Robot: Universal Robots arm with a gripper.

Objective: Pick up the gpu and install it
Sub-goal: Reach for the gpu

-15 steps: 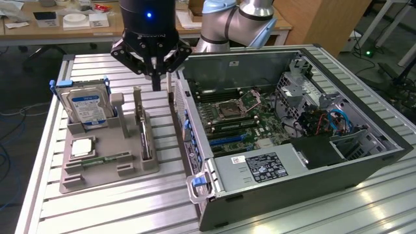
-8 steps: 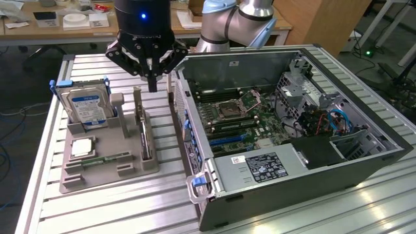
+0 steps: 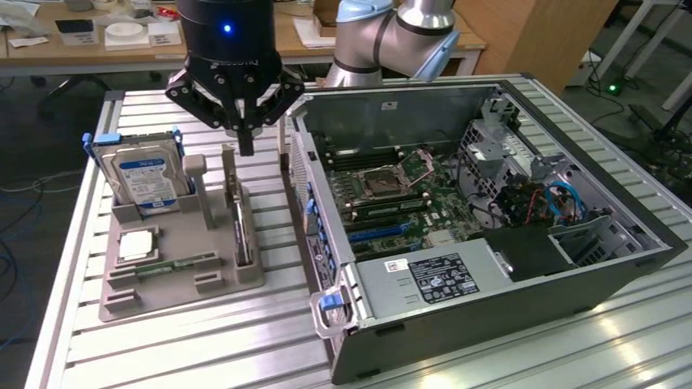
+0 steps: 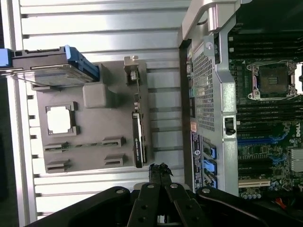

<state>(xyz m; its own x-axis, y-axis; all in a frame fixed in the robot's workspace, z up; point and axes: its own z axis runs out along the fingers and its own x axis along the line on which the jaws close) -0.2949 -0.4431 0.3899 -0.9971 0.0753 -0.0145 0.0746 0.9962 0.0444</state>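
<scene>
The gpu (image 3: 240, 220) stands on its edge in a slot of the grey holder tray (image 3: 206, 279), its silver bracket at the far end. In the wrist view the gpu (image 4: 138, 139) is a thin dark strip on the tray (image 4: 94, 142). My gripper (image 3: 246, 147) hangs above the tray, fingers shut together with nothing between them. In the wrist view the gripper (image 4: 160, 168) sits just beside the card's end, on the side toward the computer case. It does not touch the card.
The open computer case (image 3: 605, 267) lies on the exterior view's right, motherboard (image 3: 400, 203) exposed. A hard drive (image 3: 146, 177) with a blue label stands in the tray, with a processor chip (image 3: 138, 243) lying flat and a memory stick (image 3: 178, 263) standing on its edge. The ribbed metal table (image 3: 194, 340) carries everything.
</scene>
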